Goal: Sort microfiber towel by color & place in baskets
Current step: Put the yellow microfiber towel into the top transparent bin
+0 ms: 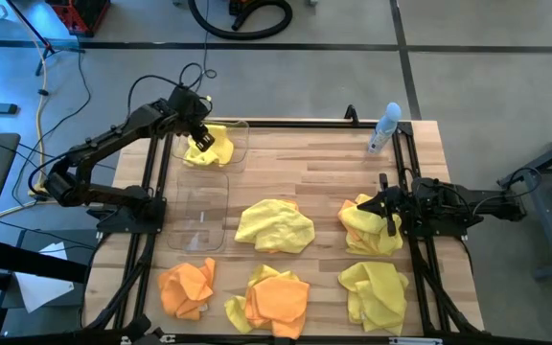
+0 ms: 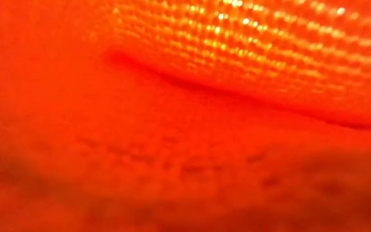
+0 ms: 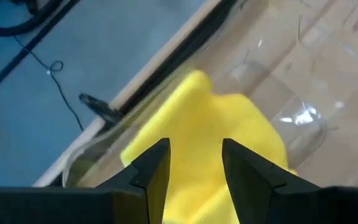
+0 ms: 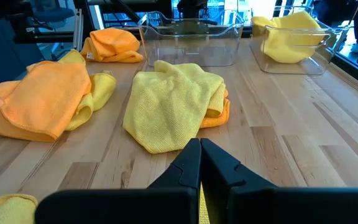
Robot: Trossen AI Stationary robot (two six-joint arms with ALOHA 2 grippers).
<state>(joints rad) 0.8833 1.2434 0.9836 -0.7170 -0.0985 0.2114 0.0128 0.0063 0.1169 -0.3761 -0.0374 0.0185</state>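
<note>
The far basket (image 1: 241, 130) at the table's far left holds a yellow towel (image 3: 229, 124). My left gripper (image 3: 196, 149) hangs open just above that towel (image 1: 217, 153), fingers slanting down, nothing between them. The near basket (image 1: 202, 206) beside it holds nothing. Loose on the table lie a yellow towel (image 1: 274, 225) in the middle, an orange one (image 1: 188, 287) and an orange-and-yellow heap (image 1: 271, 299) at the near edge, and a yellow one (image 1: 377, 290) at the near right. My right gripper (image 4: 199, 147) is shut, level, over another yellow towel (image 1: 360, 228) at the right.
A slim clear spray bottle (image 1: 384, 127) stands at the far right of the table. Orange cloth (image 2: 185, 116) lies right against the low camera and fills its view. Dark frame rails (image 1: 151, 192) run along the table's left and right sides.
</note>
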